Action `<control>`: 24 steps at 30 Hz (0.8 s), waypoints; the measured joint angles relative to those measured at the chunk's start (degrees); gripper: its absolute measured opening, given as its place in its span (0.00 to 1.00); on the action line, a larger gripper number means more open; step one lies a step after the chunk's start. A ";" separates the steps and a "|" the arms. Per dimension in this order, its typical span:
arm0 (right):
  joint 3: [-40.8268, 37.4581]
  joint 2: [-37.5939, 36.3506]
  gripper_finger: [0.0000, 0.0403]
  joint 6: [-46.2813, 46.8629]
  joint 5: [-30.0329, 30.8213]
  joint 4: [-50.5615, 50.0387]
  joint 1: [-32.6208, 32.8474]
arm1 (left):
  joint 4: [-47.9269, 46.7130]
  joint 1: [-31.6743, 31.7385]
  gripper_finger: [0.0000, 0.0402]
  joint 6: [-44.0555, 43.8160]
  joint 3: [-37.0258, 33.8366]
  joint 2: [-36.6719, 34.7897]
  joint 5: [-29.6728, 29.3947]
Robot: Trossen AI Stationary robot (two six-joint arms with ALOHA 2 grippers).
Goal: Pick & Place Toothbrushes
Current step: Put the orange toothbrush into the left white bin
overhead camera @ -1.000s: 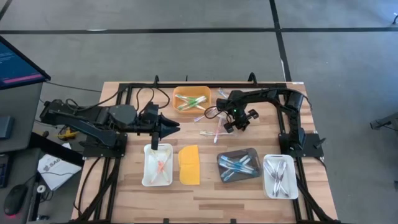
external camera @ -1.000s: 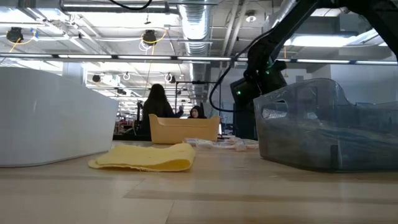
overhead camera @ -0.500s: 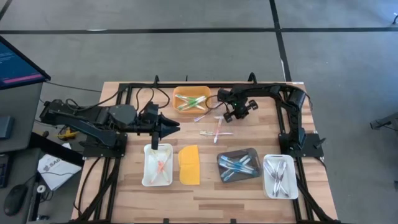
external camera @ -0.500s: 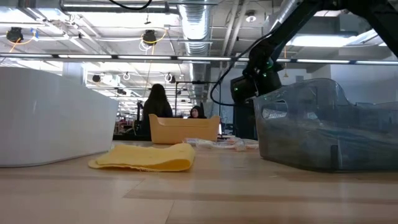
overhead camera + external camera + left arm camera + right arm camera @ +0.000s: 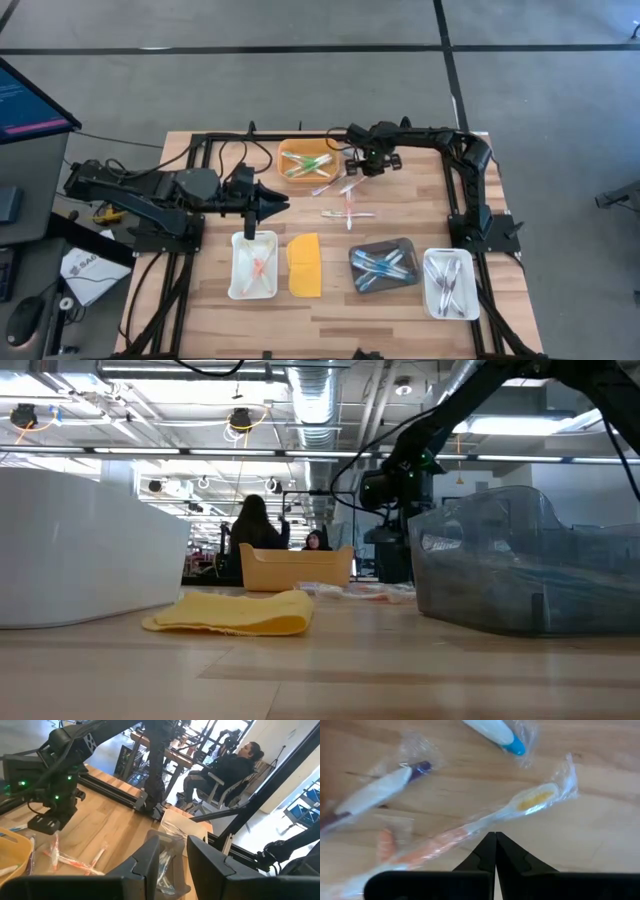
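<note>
Right pincer pinched shut, holding nothing, above loose toothbrushes on the desk.
Left pincer hovers over the white tray, part-open; any grip is hidden. Wrapped orange toothbrush lies beneath the right fingertips. No writing is legible.

Right claw hovers over loose toothbrushes beside orange tray.
</note>
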 joint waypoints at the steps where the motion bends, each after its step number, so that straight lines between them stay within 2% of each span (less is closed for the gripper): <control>1: 0.53 0.00 0.00 1.82 -0.02 -0.52 0.13 | -0.02 0.01 0.24 0.00 0.00 0.00 -0.02; 5: 3.01 0.00 0.02 8.95 -0.27 -1.28 0.75 | -0.10 0.01 0.24 0.00 0.00 0.00 0.00; 9: 3.91 -0.04 0.09 14.28 -1.56 -1.39 0.69 | -0.15 0.00 0.24 0.24 0.00 0.00 0.00; 14: 2.58 -0.04 0.28 19.06 -6.59 -3.77 -0.41 | -0.20 -0.01 0.24 0.28 0.00 0.00 0.00; 20: 2.57 -0.07 0.55 22.89 -7.02 -0.42 -0.92 | -0.65 -0.01 0.24 0.71 0.00 0.00 0.02; 24: 2.57 0.04 0.66 25.97 -7.19 2.83 0.07 | -0.66 -0.01 0.24 0.86 0.00 0.00 0.02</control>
